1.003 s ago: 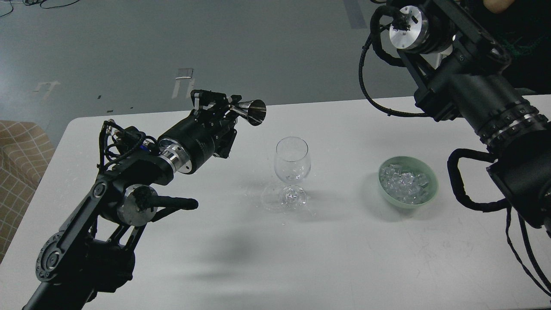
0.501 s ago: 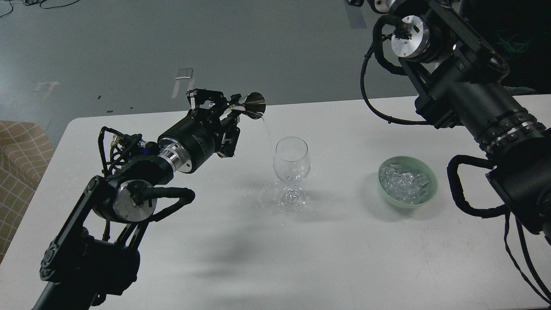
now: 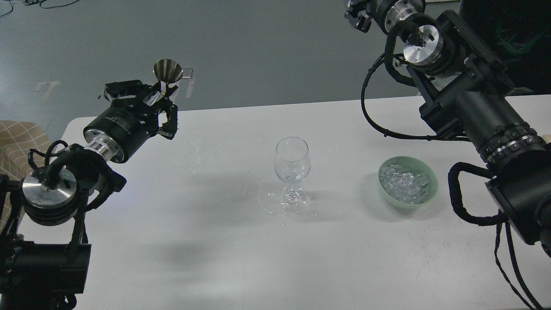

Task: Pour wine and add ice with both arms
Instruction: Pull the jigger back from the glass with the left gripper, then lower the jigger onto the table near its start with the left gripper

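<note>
A clear stemmed wine glass [image 3: 292,161] stands upright at the table's middle; any wine in it is too faint to make out. A heap of clear ice cubes [image 3: 404,183] fills a pale green bowl [image 3: 430,193] to the glass's right. My left gripper [image 3: 160,91] is at the table's far left edge, well left of the glass. It is shut on a small steel cone-shaped jigger [image 3: 168,71], held mouth up. My right gripper [image 3: 358,12] is high at the top edge, far behind the bowl, dark and partly cut off.
The white table [image 3: 241,258] has its far edge just behind my left gripper. A tan checked seat [image 3: 17,142] is at the left edge. My bulky right arm [image 3: 482,116] hangs over the table's right side, above the bowl.
The jigger was tipped over the glass with a thin stream pouring. Now my left arm has pulled back left and up, with the jigger upright. My right arm has come down a little.
</note>
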